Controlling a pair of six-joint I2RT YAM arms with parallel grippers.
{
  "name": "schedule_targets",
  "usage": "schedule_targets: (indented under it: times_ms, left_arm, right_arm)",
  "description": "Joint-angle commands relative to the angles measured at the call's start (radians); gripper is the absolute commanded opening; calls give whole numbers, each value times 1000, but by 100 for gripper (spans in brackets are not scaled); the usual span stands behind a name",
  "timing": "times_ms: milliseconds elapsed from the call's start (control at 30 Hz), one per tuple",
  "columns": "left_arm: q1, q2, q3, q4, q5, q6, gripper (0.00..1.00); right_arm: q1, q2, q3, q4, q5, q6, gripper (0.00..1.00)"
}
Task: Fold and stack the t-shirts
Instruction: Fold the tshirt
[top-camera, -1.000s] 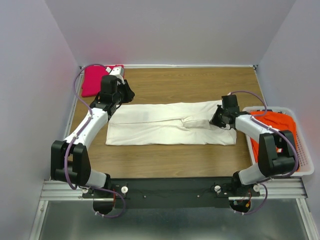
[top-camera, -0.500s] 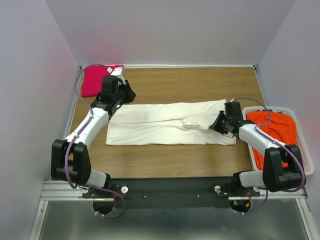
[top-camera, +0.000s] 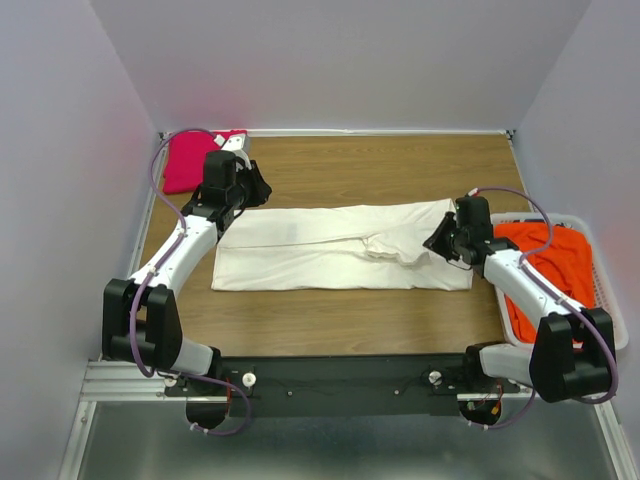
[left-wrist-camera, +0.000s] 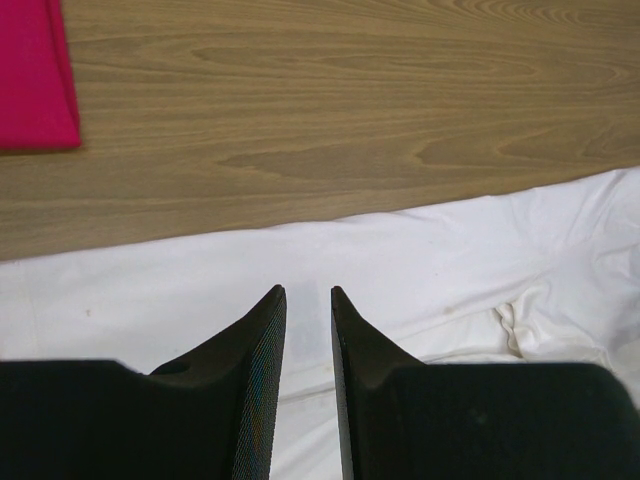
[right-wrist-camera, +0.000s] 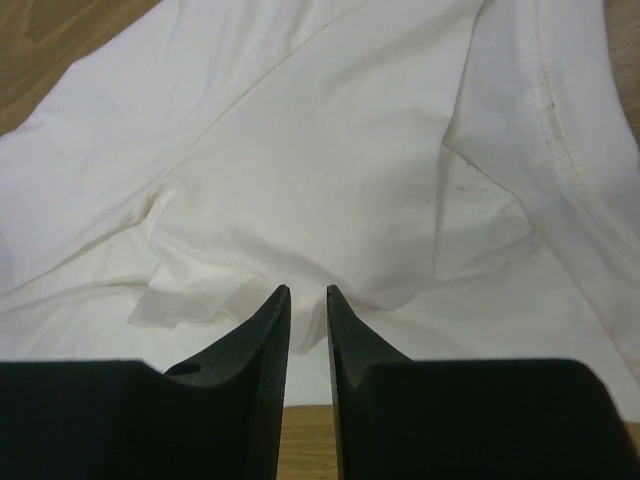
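One cream-white t-shirt (top-camera: 340, 250), one magenta-pink t-shirt (top-camera: 185, 165), one orange-red t-shirt (top-camera: 550, 250), one white basket (top-camera: 612, 312), two arms (top-camera: 180, 250) (top-camera: 520, 275)

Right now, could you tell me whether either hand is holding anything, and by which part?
Nothing is held: the left hand and the right hand both stand slightly open with nothing in the gap, over the cream-white t-shirt.

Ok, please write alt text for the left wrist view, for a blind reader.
The left hand, slightly open and empty, hovers over a cream-white t-shirt spread on a wooden table. The corner of a magenta-pink t-shirt shows top left.
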Motion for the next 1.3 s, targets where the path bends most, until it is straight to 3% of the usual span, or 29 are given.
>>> schedule_targets:
  times_ms: [0, 433, 700, 867, 1067, 1267]
  left_arm:
    - [-4, 10, -2, -1, 17, 11, 33]
    - [-13, 32, -7, -7, 23, -4, 32]
    - [-22, 43, -39, -13, 3, -79, 33]
    - [-37, 38, -157, 8, -32, -156, 32]
    - [-123, 7, -280, 35, -105, -239, 29]
    - [-226, 6, -354, 35, -202, -297, 28]
  right_arm:
    - [3, 16, 53, -24, 48, 1, 28]
    - [13, 105, 68, -17, -28, 38, 29]
    - [83, 123, -91, 1, 56, 140, 29]
    - [83, 145, -114, 4, 128, 177, 28]
    - [71, 244, -16, 4, 199, 162, 28]
    - [49, 480, 201, 7, 182, 95, 28]
